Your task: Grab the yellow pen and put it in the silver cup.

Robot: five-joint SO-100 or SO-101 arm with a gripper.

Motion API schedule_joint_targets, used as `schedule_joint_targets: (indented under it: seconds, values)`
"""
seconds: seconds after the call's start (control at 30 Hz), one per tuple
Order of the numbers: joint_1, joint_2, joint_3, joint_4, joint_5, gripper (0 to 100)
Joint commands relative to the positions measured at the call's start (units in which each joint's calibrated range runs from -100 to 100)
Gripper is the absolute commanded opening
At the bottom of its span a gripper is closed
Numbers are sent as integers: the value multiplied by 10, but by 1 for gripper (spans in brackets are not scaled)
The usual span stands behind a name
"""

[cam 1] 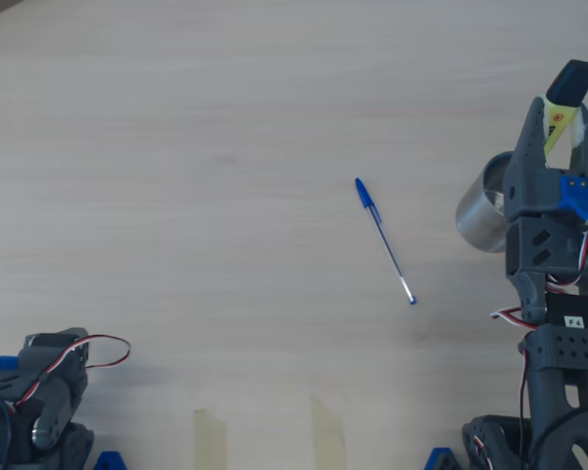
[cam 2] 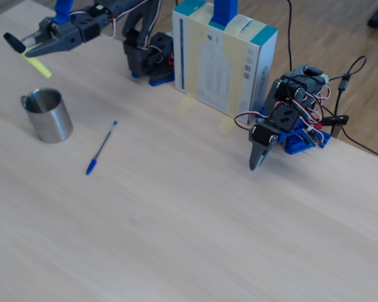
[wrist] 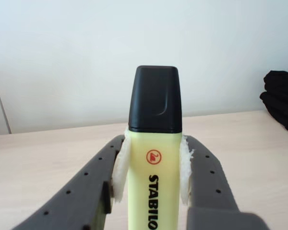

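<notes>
The hand [cam 2: 30, 44] was clamped on the yellow pen [cam 2: 26, 53], black cap outward, holding it in the air above and apparently slightly beyond the silver cup [cam 2: 48, 115] at the table's [cam 2: 195, 214] far left, presumably to drop it in.

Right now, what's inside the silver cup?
Nothing shows inside the cup: the fixed view sees bare steel through its open mouth, though not the whole bottom. The pen is held above it in the gripper. Overhead, the arm covers part of the cup.
</notes>
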Motion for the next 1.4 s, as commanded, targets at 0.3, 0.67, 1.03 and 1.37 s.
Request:
schedule_joint_targets:
  seconds: [0.3, 0.67, 1.03, 1.37]
  values:
    - [2, 96, 48, -256, 1, 2]
    - [5, 182, 27, -257, 1, 2]
    - [13, 242, 13, -255, 3, 2]
    - [14, 257, 20, -249, 5, 2]
